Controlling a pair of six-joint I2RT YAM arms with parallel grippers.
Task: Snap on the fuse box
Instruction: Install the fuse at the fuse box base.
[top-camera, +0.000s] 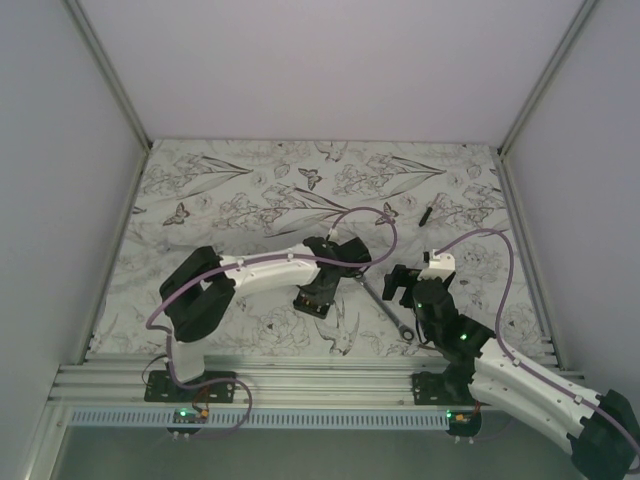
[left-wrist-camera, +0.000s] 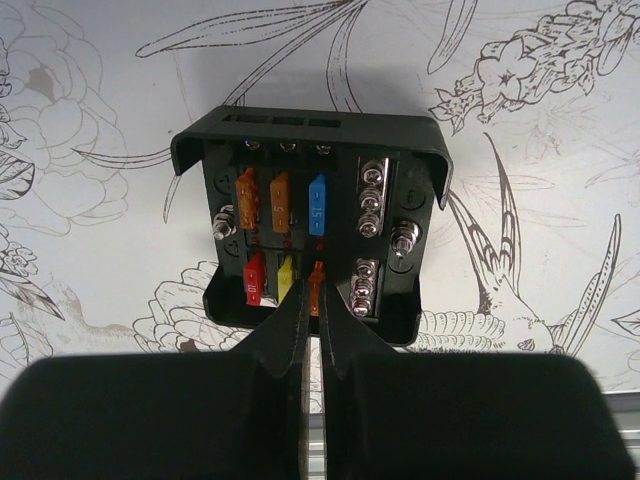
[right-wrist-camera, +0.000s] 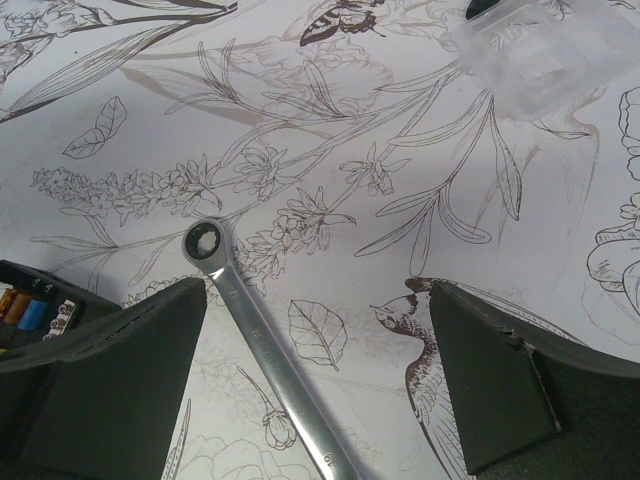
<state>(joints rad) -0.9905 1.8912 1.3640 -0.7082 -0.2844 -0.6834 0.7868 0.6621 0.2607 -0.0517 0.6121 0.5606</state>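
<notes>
At the centre of the overhead frame, a little below the middle, you have the small black square plastic fuse box (top-camera: 312, 300) lying on the flower-printed table (top-camera: 230, 190). The left wrist view shows its rows of orange, blue, yellow and red fuses uncovered.

By my reading the snapping-on is not yet done. A clear plastic piece (right-wrist-camera: 530, 50), which I take for the cover though it is blurred, lies at the upper right of the right wrist frame, well apart from the box.

Your left gripper (left-wrist-camera: 312, 318) has its jaws drawn together to a thin slit, with the tips at the near row of fuses. I cannot tell whether they pinch anything or only press. Its arm reaches from the lower left across to the box, forearm low and nearly level.

Your right gripper (right-wrist-camera: 318, 300) has its jaws wide apart and empty, above the long silver metal wrench (right-wrist-camera: 265, 350) that lies just right of the box. That arm comes up from the lower right corner, wrist pointing toward the top of the frame.

Next, as I judge it, steer the right jaws past the wrench to the clear piece and take it by its edges. Bring it square over the box while the left steadies the base, then press until it catches.
</notes>
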